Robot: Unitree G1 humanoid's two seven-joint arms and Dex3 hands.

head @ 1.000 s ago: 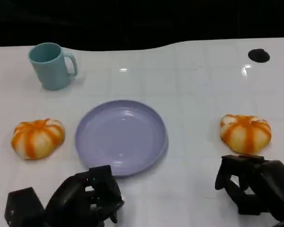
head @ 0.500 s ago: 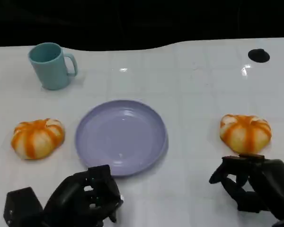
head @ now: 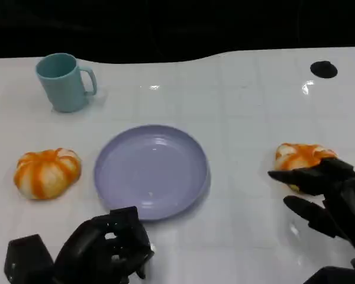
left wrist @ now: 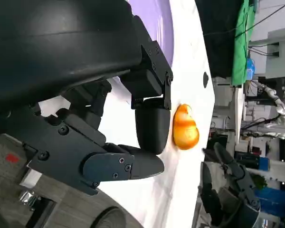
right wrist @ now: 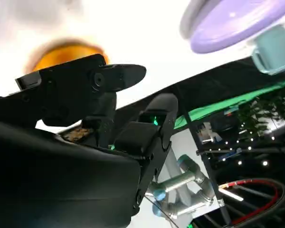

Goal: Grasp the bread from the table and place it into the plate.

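Head view: my right hand, fingers spread, reaches over the right bread.
Centre first, then close gently.

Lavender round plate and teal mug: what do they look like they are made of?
The lavender round plate looks like smooth moulded plastic or melamine: uniform colour, soft sheen, faint highlights in its well. The teal mug looks like matte plastic, possibly glazed ceramic: even colour, thick rim and handle, no sharp glare. Neither can be told for sure.

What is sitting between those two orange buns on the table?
In the head view, the purple plate lies between the left bun and the right bun, with bare white table on either side of it. The plate holds nothing.
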